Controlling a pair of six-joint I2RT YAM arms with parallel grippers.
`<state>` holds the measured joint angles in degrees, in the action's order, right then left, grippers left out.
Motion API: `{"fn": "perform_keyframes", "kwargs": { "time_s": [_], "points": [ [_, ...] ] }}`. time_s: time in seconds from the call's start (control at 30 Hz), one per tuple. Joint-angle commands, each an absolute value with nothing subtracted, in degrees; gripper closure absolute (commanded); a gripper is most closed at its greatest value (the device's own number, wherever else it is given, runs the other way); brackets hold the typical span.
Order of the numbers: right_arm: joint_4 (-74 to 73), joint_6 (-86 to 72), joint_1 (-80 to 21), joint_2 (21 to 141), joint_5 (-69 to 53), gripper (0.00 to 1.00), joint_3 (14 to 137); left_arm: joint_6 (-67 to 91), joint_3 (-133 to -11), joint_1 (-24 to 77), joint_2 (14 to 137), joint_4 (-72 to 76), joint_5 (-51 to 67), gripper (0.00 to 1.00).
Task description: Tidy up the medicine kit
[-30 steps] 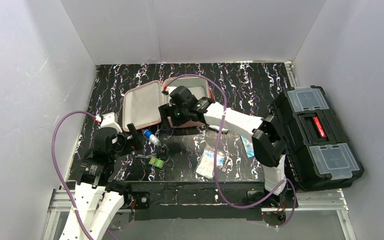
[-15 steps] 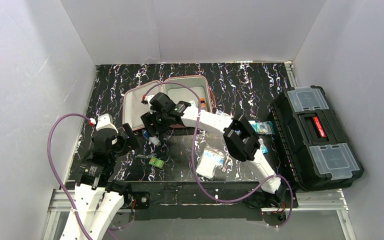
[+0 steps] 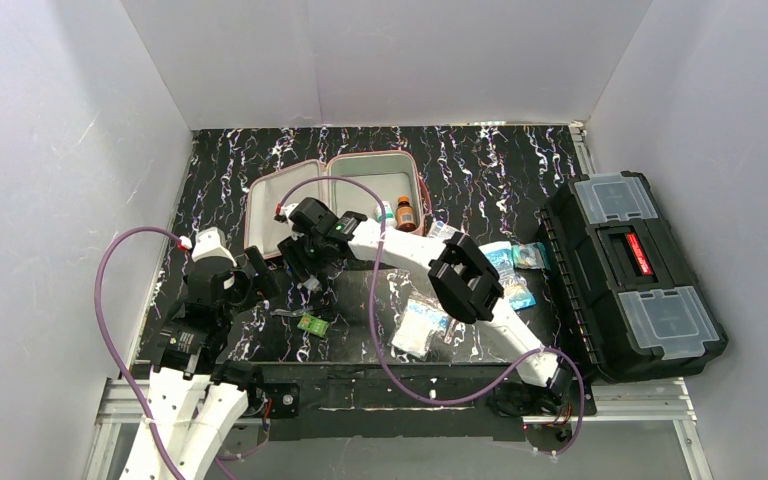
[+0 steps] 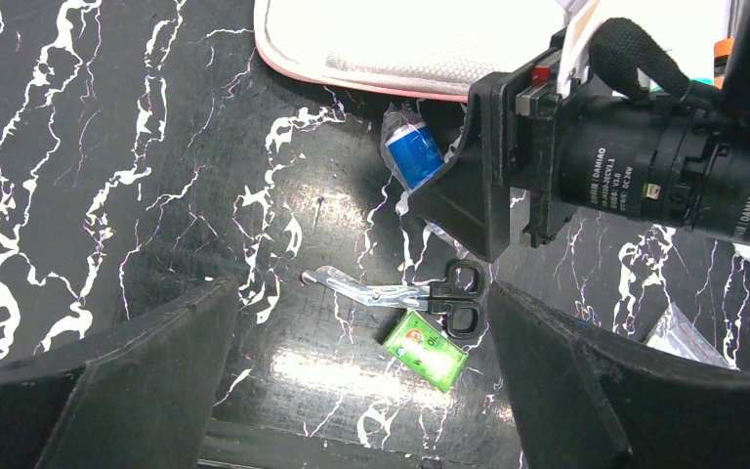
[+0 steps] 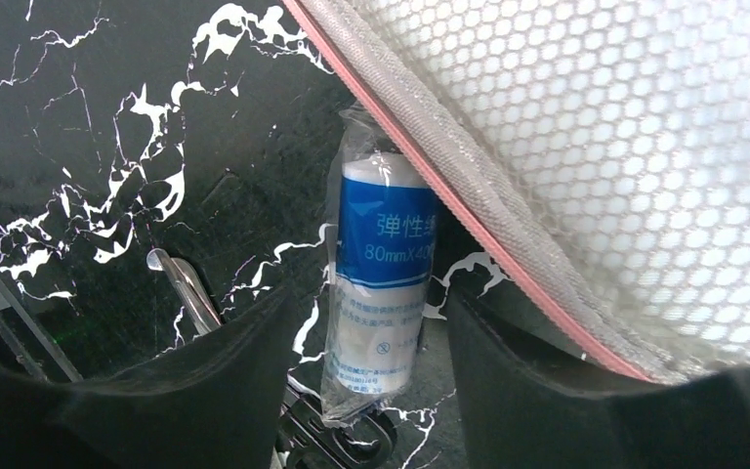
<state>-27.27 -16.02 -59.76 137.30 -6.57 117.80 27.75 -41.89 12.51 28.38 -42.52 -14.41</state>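
The medicine kit (image 3: 282,203) lies open on the surface (image 3: 520,160) towards the far edge. At its near rim, the right claw (image 5: 369,305), jaws apart, straddles a bandage roll (image 5: 383,256). The left claw (image 4: 359,293) gapes above scissors (image 4: 405,291).

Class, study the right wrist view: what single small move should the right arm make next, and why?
Probably lower slightly and close the right tool on the bandage roll. The tool is open and straddles the wrapped roll, which lies outside the medicine kit, right beside its rim, so it seems ready to be gripped.
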Motion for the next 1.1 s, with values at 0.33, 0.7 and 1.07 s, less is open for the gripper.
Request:
{"fn": "perform_keyframes", "kwargs": {
  "time_s": [0.33,0.7,1.07],
  "points": [
    [-27.85,-14.13,-60.94,138.0,-5.86,0.8,119.96,27.77,-42.61,12.51,28.32,-43.07,-15.56,0.0],
    [-24.69,-13.87,-61.35,128.02,-3.84,0.99,110.29,27.77,-42.7,12.47,28.29,-43.17,-15.59,0.01],
    [-26.32,-13.54,-61.31,109.92,3.62,0.99,97.6,27.77,-42.71,12.48,28.27,-43.15,-15.3,0.01]
  ]
}}
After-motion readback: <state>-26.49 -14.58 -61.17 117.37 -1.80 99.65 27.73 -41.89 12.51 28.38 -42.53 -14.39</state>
